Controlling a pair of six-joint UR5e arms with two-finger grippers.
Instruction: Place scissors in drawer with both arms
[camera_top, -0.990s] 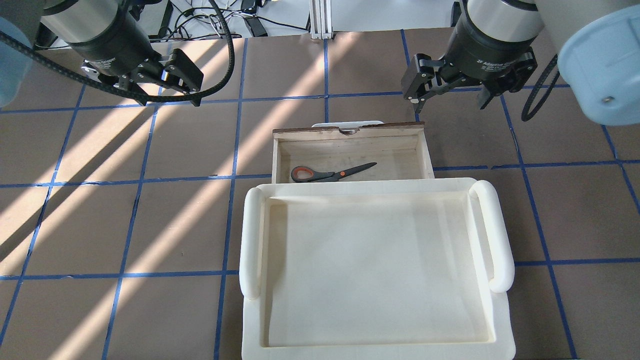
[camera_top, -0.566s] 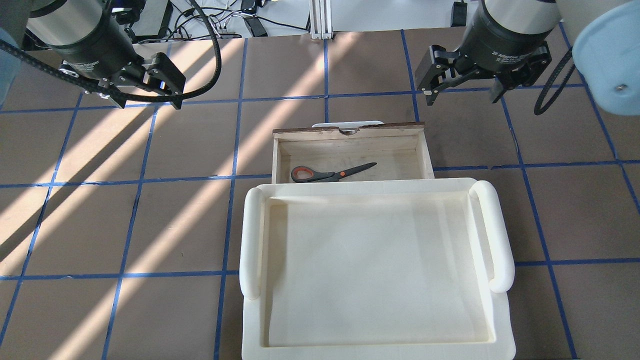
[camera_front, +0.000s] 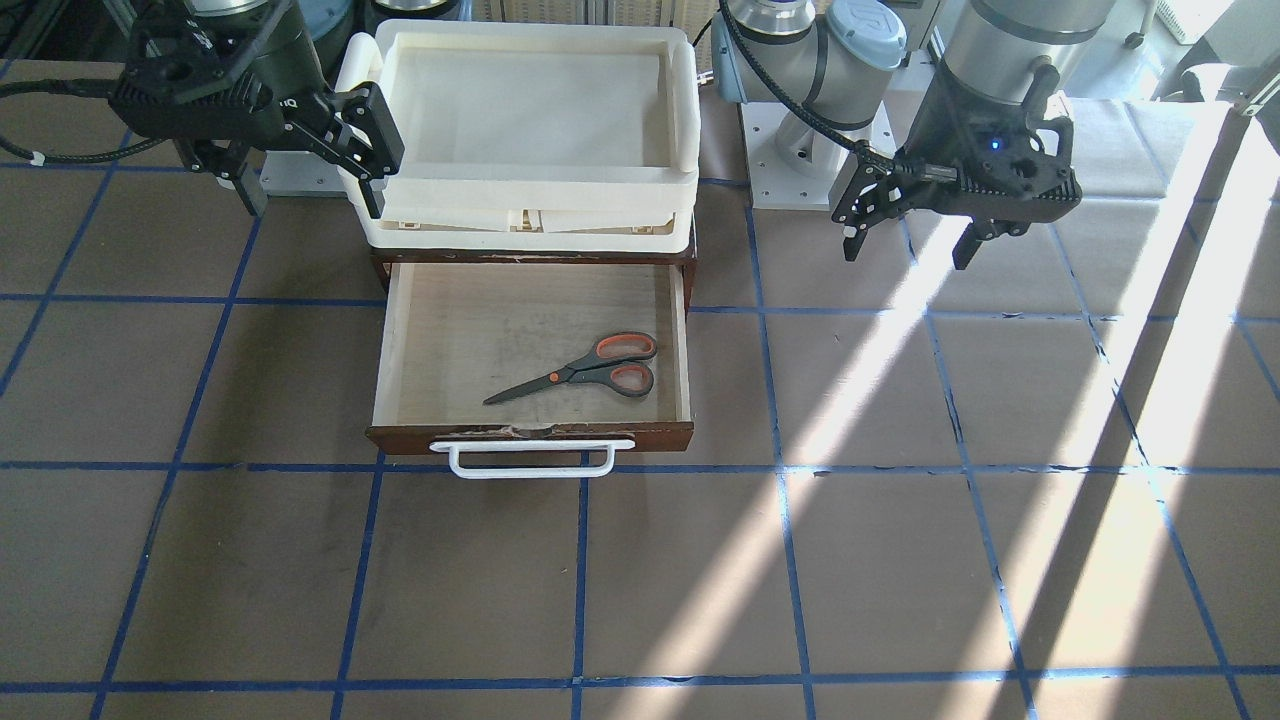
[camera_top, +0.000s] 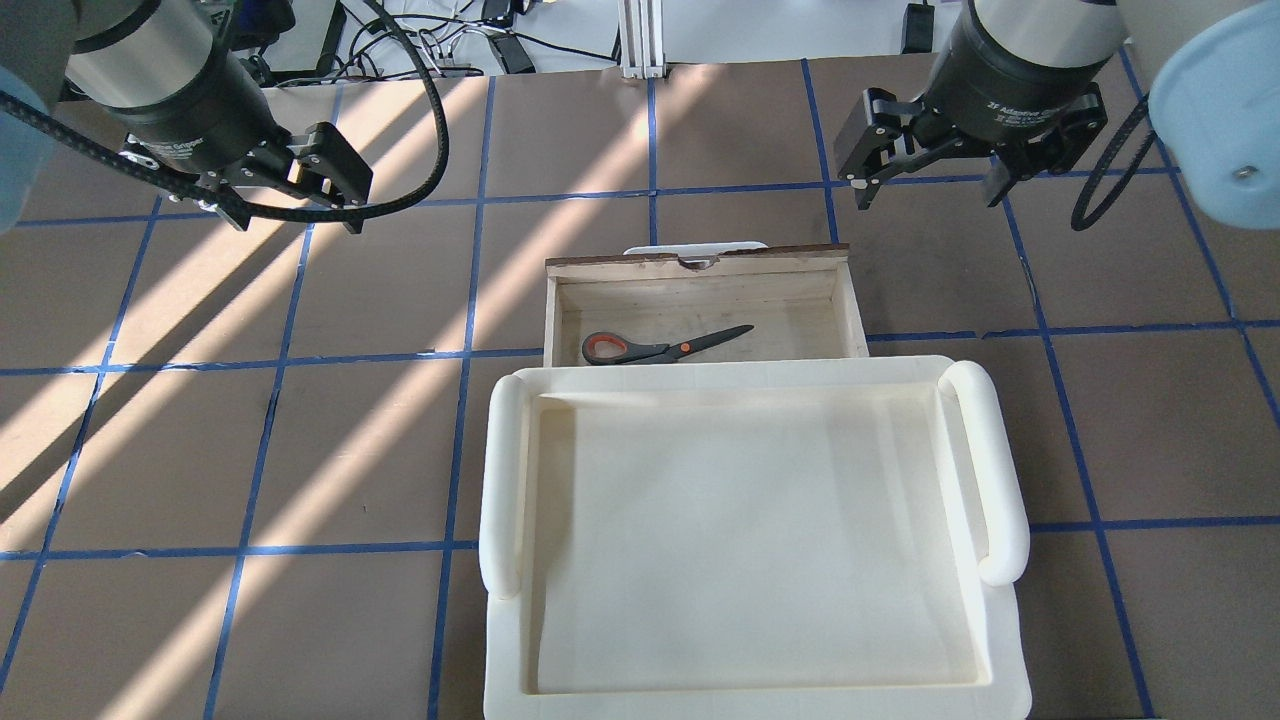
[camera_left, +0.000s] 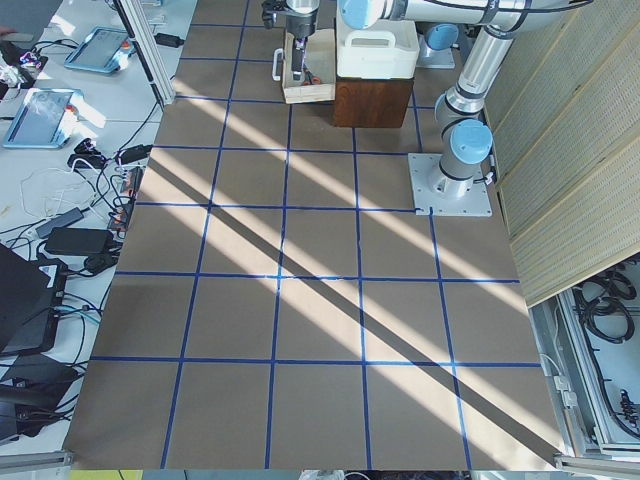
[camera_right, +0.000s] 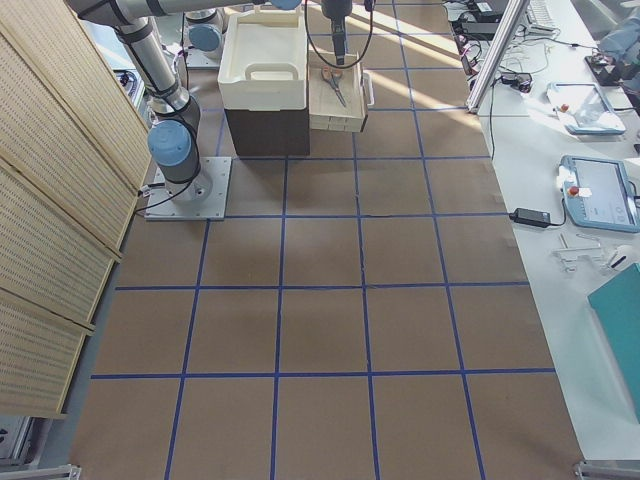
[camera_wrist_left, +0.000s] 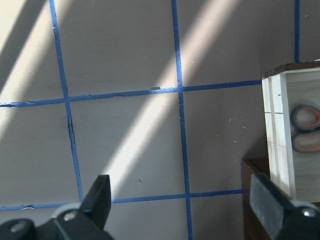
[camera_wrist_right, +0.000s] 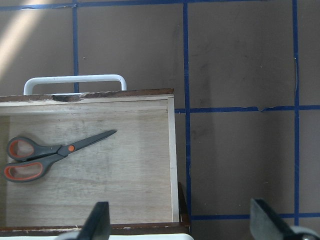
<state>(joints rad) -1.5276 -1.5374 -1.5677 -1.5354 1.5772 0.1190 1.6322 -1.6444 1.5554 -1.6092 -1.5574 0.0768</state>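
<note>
The scissors (camera_top: 660, 348), with orange-red and grey handles, lie flat on the pale bottom of the open drawer (camera_top: 700, 262). They also show in the front view (camera_front: 585, 370) and the right wrist view (camera_wrist_right: 50, 152). The drawer's white bar handle (camera_front: 530, 460) faces away from the robot. My left gripper (camera_top: 297, 222) is open and empty, above the floor left of the drawer. My right gripper (camera_top: 928, 198) is open and empty, above the floor right of the drawer. The left wrist view shows only the scissors' handles (camera_wrist_left: 306, 130) over the drawer's side wall.
A large cream tray (camera_top: 985, 470) sits on top of the brown cabinet (camera_front: 690, 255) that the drawer slides out of. The brown surface is marked with a blue tape grid. Cables lie at the far edge (camera_top: 400, 40).
Both grippers have drawn outward from the drawer, the left one to the left, the right one to the right and farther off. The scissors and drawer have not moved.
</note>
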